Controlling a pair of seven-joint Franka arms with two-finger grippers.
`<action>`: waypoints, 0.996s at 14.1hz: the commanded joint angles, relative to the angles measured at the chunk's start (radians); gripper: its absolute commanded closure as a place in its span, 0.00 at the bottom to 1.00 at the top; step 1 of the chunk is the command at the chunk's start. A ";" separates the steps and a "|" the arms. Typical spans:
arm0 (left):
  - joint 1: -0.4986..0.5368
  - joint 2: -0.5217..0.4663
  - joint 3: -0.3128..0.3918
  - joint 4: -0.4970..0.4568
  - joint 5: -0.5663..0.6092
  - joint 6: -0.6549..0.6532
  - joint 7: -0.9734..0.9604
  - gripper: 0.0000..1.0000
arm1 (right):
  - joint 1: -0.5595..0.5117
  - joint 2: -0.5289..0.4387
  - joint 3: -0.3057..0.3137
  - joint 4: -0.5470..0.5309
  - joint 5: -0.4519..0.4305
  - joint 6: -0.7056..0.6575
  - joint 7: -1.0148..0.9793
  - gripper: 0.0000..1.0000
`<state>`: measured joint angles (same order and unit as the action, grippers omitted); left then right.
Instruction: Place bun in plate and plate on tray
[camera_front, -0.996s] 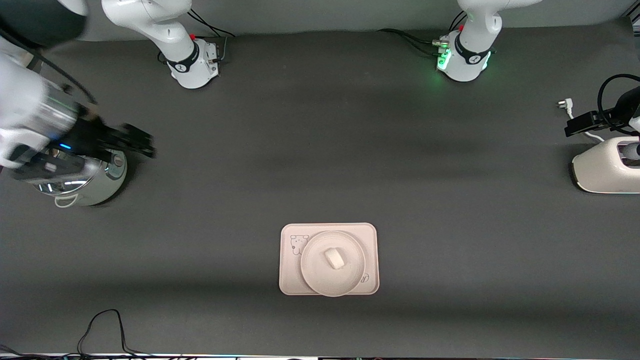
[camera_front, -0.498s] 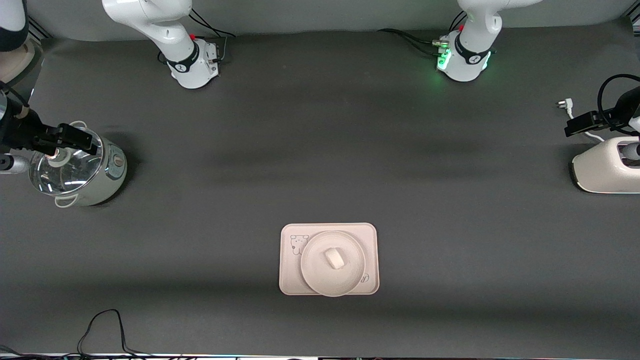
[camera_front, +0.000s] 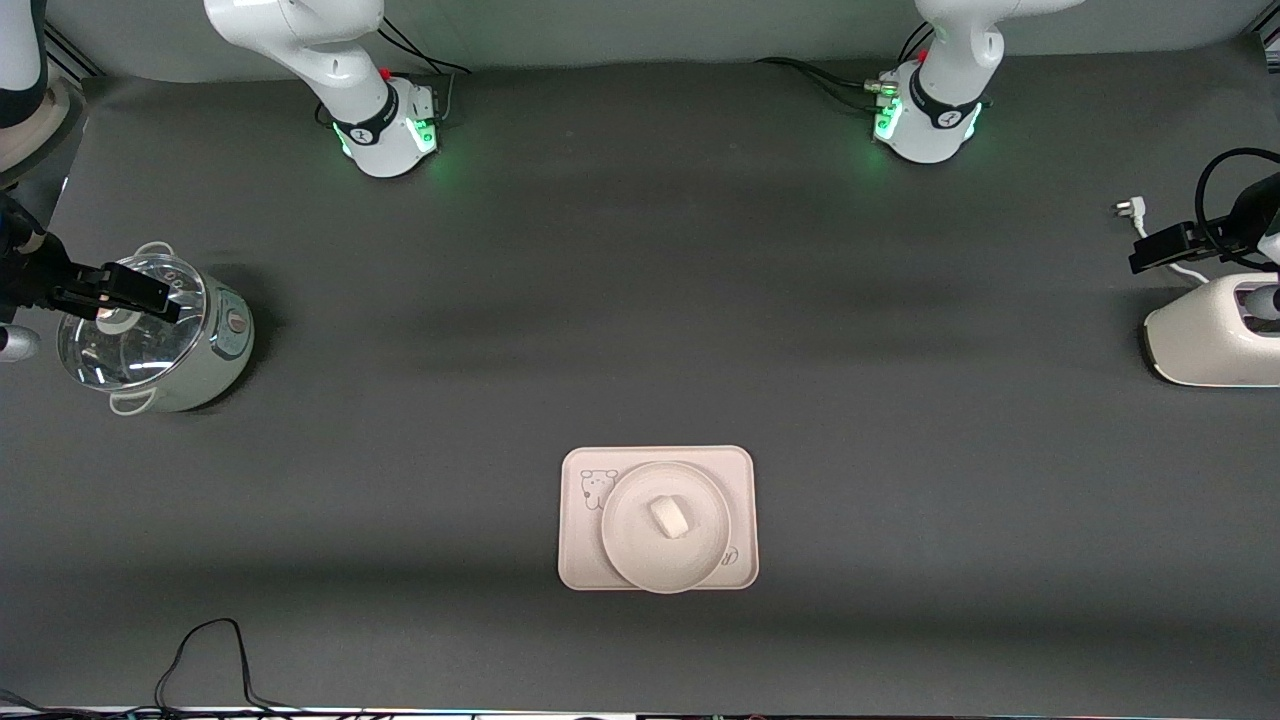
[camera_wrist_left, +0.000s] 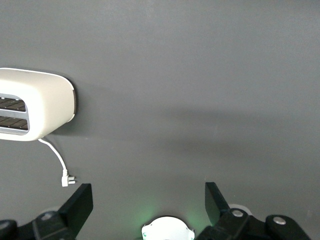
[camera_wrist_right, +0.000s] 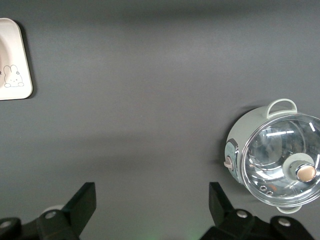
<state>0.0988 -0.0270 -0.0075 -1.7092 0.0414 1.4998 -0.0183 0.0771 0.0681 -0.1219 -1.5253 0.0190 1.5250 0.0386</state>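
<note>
Dark worktop (camera_front: 640, 300) carries everything. By size: tray (camera_front: 580, 565) sits low-centre, at about 6 o'clock of the worktop's middle in the front view. Plate (camera_front: 630, 555) rests on the tray, filling most of it, its edge overhanging the tray's camera-side rim slightly. Bun (camera_front: 668, 518) lies in the plate's centre. Judgement: both placements look complete; no task step is open, and the next move calls only for keeping both arms clear of the tray. Off-task items: an electric pot with glass lid (camera_front: 150, 345) at 9 o'clock, a white toaster (camera_front: 1210, 345) at 3 o'clock with its plug (camera_wrist_left: 67, 179) loose on the worktop. Right gripper (camera_wrist_right: 150, 210) hangs over the pot's lid, jaws spread wide, empty. Left gripper (camera_wrist_left: 145, 207) hangs over the toaster's end of the worktop, jaws wide, empty.
</note>
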 joint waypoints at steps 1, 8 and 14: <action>-0.002 -0.033 0.004 -0.024 -0.006 0.008 0.015 0.00 | 0.006 -0.013 -0.004 -0.010 -0.021 0.004 -0.011 0.00; -0.002 -0.039 0.004 -0.024 -0.006 0.000 0.014 0.00 | 0.009 -0.004 -0.004 -0.009 -0.021 -0.003 0.003 0.00; -0.001 -0.036 0.006 -0.024 -0.006 0.022 0.014 0.00 | 0.003 -0.004 -0.007 -0.001 -0.014 -0.003 -0.011 0.00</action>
<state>0.0988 -0.0341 -0.0061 -1.7091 0.0414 1.5065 -0.0182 0.0777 0.0682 -0.1224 -1.5305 0.0190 1.5248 0.0386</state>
